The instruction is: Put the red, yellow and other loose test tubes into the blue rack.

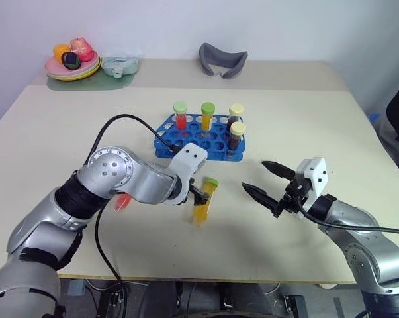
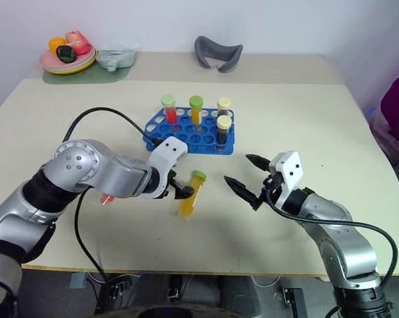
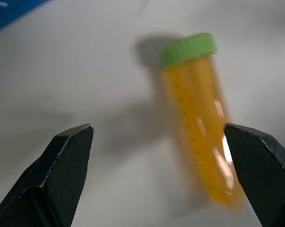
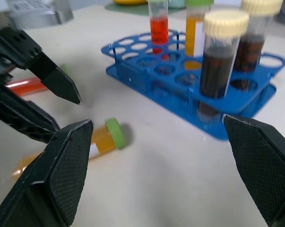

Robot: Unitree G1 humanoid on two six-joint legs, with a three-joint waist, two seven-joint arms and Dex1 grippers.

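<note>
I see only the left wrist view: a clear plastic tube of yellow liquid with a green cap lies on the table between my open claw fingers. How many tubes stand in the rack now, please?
Observer: Four capped tubes stand in the bright blue plastic rack: one red, one yellow, two dark brown.
Operator: Is another loose tube left on the table?
Observer: Yes. A clear tube of red-orange liquid lies flat on the beige table, partly hidden by the left arm.
Operator: And the right claw?
Observer: The right claw is open and empty, above the table to the right of the loose yellow tube.
</note>
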